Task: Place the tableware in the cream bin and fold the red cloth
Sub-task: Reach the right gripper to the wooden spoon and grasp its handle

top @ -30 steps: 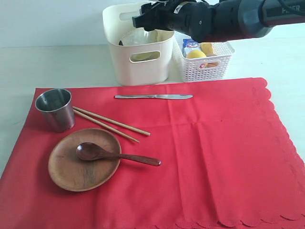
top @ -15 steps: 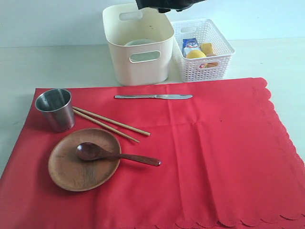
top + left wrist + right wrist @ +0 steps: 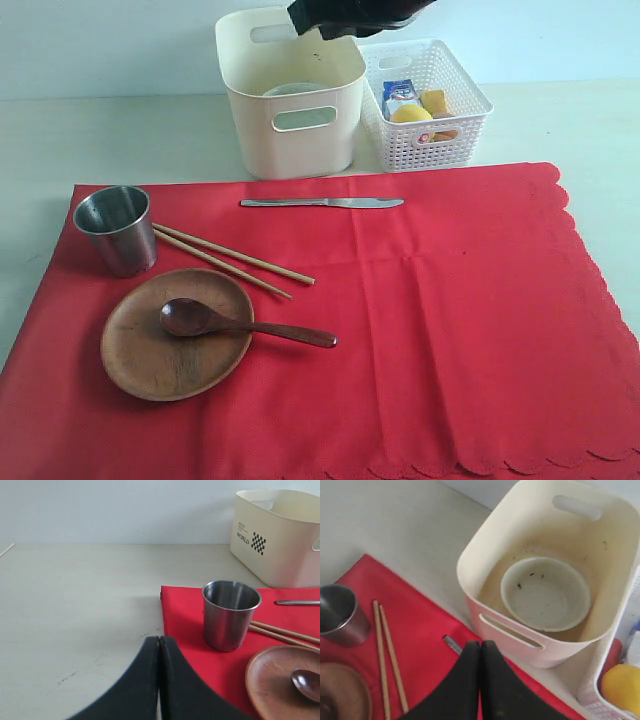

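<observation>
The red cloth (image 3: 420, 330) lies flat and carries a steel cup (image 3: 116, 229), wooden chopsticks (image 3: 232, 261), a brown plate (image 3: 178, 334) with a dark spoon (image 3: 245, 325) on it, and a metal knife (image 3: 322, 203). Behind stands the cream bin (image 3: 290, 95) with the pale bowl (image 3: 546, 593) resting inside. High above the bin's rim, my right gripper (image 3: 480, 645) is shut and empty; only part of its arm (image 3: 350, 15) shows at the top of the exterior view. Left of the cloth's corner, near the cup (image 3: 230, 614), my left gripper (image 3: 159, 640) hangs shut over bare table.
A white lattice basket (image 3: 430, 105) with a lemon, a milk carton and other food sits right of the bin. Pale tabletop (image 3: 120, 135) surrounds the cloth on the left and behind.
The right arm has lifted away from the bin toward the top of the view and its jaws have shut empty. The bowl now rests in the bin.
</observation>
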Action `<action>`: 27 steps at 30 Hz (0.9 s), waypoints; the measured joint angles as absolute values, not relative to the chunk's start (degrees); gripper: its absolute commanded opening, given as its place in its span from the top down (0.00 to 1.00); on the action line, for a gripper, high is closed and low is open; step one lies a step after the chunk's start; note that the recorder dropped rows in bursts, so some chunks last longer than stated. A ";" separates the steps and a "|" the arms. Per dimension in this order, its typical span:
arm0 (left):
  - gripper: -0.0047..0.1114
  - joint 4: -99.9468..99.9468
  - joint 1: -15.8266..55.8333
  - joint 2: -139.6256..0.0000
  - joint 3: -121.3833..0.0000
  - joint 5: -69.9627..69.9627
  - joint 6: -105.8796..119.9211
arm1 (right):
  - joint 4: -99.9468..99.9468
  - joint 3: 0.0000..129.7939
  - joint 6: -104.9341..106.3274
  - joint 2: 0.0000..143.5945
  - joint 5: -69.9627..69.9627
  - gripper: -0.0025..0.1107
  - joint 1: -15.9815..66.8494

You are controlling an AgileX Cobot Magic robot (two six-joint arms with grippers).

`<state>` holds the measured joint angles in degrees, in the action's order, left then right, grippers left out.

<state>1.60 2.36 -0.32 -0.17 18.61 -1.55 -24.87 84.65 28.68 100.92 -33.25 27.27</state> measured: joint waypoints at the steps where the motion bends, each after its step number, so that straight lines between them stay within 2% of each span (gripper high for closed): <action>1: 0.96 1.60 2.36 -0.32 -0.17 18.61 -1.55 | -26.12 84.65 30.26 100.89 -34.21 0.98 27.27; 11: 0.96 1.60 2.36 -0.32 -0.17 18.61 -1.55 | -31.41 84.65 42.47 100.89 -47.10 0.98 28.51; 27: 0.96 1.60 2.36 -0.32 -0.17 18.61 -1.55 | -27.27 84.65 45.64 108.86 -49.76 0.98 44.89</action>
